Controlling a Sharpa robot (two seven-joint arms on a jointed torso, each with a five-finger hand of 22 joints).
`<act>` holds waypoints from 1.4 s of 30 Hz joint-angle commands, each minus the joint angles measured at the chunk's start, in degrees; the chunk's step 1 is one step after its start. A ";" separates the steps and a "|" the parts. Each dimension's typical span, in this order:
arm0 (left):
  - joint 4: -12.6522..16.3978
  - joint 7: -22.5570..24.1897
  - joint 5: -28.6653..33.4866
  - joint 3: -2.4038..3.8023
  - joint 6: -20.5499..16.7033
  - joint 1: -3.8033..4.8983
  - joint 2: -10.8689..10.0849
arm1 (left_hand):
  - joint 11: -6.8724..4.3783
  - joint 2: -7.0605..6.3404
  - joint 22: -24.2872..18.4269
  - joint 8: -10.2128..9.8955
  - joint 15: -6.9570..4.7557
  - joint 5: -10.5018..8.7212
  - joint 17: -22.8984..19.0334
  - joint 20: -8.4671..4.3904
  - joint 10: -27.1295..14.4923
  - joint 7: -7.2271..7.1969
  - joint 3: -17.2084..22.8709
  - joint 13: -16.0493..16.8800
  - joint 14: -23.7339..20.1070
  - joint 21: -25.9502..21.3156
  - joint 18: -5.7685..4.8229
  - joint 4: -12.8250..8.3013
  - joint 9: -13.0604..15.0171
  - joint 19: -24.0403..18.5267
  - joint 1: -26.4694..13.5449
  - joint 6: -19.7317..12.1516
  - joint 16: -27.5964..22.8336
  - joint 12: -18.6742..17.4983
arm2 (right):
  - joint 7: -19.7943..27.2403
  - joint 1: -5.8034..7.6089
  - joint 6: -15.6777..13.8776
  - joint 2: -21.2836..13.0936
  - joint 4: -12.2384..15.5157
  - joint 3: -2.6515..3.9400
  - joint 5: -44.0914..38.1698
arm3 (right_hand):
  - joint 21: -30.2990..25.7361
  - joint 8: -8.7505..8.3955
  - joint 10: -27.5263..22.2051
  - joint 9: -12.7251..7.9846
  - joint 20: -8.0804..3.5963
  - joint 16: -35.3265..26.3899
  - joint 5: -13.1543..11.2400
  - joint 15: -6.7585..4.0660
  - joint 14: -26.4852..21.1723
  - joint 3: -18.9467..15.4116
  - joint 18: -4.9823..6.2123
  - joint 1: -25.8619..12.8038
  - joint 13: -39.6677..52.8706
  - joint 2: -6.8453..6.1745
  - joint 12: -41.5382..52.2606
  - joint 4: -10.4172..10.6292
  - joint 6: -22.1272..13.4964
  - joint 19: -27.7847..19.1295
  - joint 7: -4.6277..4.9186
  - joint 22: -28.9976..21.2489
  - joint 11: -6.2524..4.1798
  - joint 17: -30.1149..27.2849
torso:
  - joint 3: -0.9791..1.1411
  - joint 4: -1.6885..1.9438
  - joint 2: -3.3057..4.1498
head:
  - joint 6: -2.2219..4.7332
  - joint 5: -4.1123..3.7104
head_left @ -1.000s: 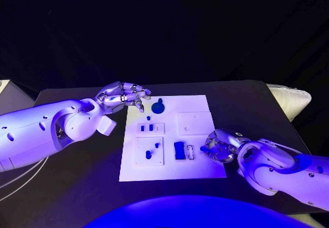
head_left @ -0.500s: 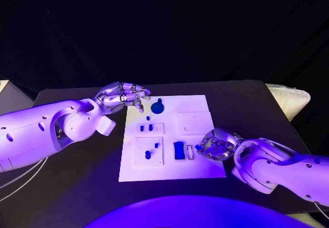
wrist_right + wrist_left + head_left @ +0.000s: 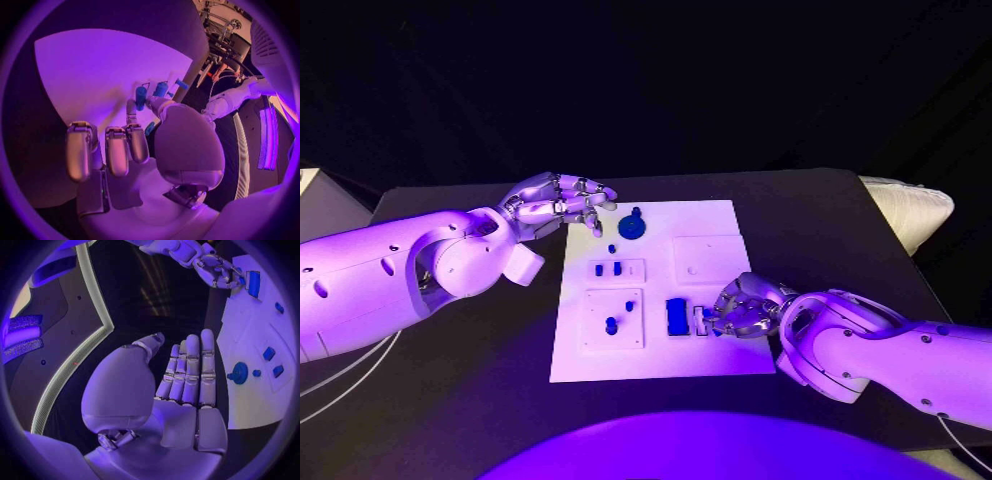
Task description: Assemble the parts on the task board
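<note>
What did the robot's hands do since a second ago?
The right robot hand slid over the task board toward the blue block; whether it touches it is unclear. The left robot hand kept hovering at the board's far corner, open. The blue part in the right hand moved with it; the other parts did not move.

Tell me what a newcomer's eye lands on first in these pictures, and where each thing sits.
First the white task board in the middle of the black table, dotted with small blue parts, the largest a round blue knob near its far edge. Then the two silver hands: the left hand hovers at the board's far left corner with fingers apart, holding nothing, while the right hand reaches in beside the upright blue block at the board's near right.
</note>
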 commanded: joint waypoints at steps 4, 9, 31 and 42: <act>0.01 0.28 0.29 0.01 1.23 -0.05 0.04 | 0.00 0.52 -0.05 0.30 0.08 -0.15 -0.05 0.14 -0.55 0.05 -0.01 0.05 -0.31 -0.19 0.30 0.23 0.05 0.09 0.10 0.00 -0.18 -0.05 | -0.47 -0.37 -1.04 1.10 -0.49 0.03 0.06 | 0.18 0.15 1.10 0.02 -0.45 0.20 -0.25 -0.44 5.18 -0.03 -0.05 -0.61 9.24 -0.03 0.34 0.32 -0.38 4.10 -0.05 12.80 -0.27 11.28 | 0.03 0.01 0.01 | 0.01 -0.07; 0.00 0.24 0.29 0.01 1.29 -0.05 -0.02 | 0.01 0.55 -0.06 0.30 0.09 -0.15 -0.05 0.14 -0.55 0.06 -0.04 0.06 -0.32 -0.20 0.30 0.28 0.05 0.10 0.06 0.00 -0.19 -0.04 | -0.33 -0.59 -1.44 1.51 -0.66 0.03 -0.13 | 0.20 0.16 1.13 0.02 -0.45 0.23 -0.28 -0.44 5.20 -0.04 -0.05 -0.69 9.27 -0.03 0.38 0.33 -0.37 4.11 -0.06 12.80 -0.27 11.34 | 0.01 -0.01 0.02 | 0.01 0.08; 0.05 -0.03 0.27 0.01 1.36 -0.04 -0.22 | 0.03 0.60 -0.10 0.32 0.11 -0.15 -0.05 0.16 -0.58 0.08 -0.19 0.08 -0.35 -0.28 0.28 0.54 0.06 0.09 -0.13 -0.01 -0.20 -0.03 | -0.19 -0.68 -1.89 2.18 -1.52 0.04 -0.52 | 0.08 0.33 1.27 0.08 -0.45 0.18 -0.69 -0.43 5.18 -0.12 -0.03 -2.37 9.43 0.40 0.57 0.67 -0.33 4.10 -0.05 12.79 -0.26 11.27 | 0.02 -0.05 -0.02 | 0.01 0.37; 0.05 -0.07 0.26 0.01 1.43 -0.04 -0.25 | 0.03 0.67 -0.11 0.33 0.12 -0.15 -0.05 0.17 -0.59 0.08 -0.24 0.09 -0.36 -0.31 0.28 0.66 0.06 0.09 -0.21 -0.01 -0.21 -0.02 | 0.15 -0.68 -2.36 2.25 -1.38 0.04 -0.54 | 0.35 0.53 1.55 0.14 -0.47 0.30 -0.78 -0.48 5.23 0.32 -0.08 -3.85 9.74 1.61 0.97 0.73 -0.13 4.17 -0.16 12.87 -0.34 11.44 | 0.03 -0.08 -0.01 | 0.01 0.35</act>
